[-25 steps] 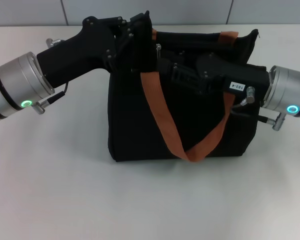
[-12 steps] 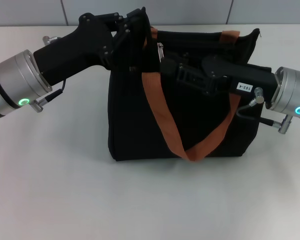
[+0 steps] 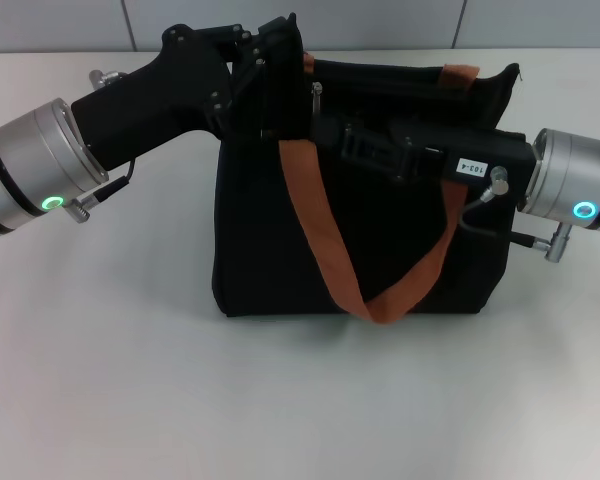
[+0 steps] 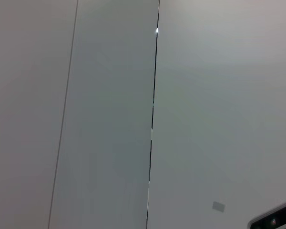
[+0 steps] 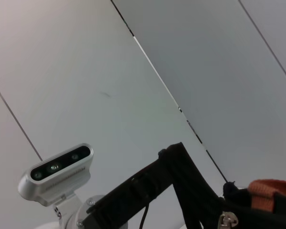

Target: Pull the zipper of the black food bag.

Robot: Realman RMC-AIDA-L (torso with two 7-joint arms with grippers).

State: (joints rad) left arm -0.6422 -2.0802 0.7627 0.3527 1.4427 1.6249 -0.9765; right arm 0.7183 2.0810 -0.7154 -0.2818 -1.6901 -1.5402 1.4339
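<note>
Head view: the zipper (image 3: 318, 98) is seen at the left end of the black food bag's (image 3: 270, 250) top, right gripper (image 3: 332, 132) fingers just beside it; track runs rightward. Left gripper (image 3: 272, 60) at the corner; its fingers are closed on the bag's edge.

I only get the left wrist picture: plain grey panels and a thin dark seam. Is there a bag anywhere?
Observer: Yes. In the head view the black food bag stands upright on a white table.
Operator: Where are the arms?
Observer: The left gripper is at the bag's top left corner. The right gripper reaches in along the top edge from the right.
Operator: Can you spot the zipper?
Observer: The zipper, a small silver pull tab, sticks up from the top edge between the two grippers, next to an orange-brown strap that hangs down the front.
</note>
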